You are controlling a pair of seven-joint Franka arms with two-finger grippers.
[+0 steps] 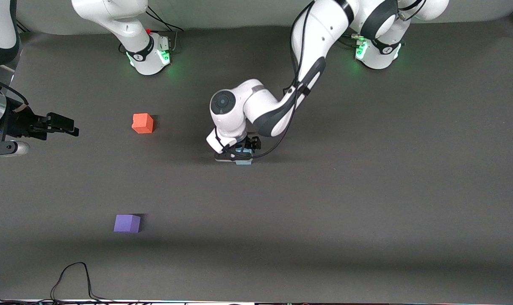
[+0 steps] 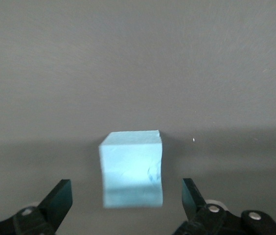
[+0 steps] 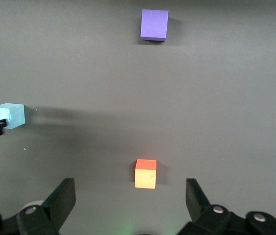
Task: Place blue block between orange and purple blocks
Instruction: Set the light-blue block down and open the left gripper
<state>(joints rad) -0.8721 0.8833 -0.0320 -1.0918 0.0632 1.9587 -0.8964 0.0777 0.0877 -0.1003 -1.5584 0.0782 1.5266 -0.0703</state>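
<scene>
The left hand [image 2: 127,198] is hovering over the blue block [image 2: 131,169] on the counter [image 1: 366,190], fingers spread, touching nothing. The block is sitting well aside of the orange block [image 1: 142,123] and purple block [image 1: 127,223], so regrasping seems needed. The right hand [image 3: 130,198] is waiting open.

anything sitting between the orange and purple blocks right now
No. The front view shows only bare dark table between the orange block and the purple block; the blue block sits off toward the left arm's end.
</scene>
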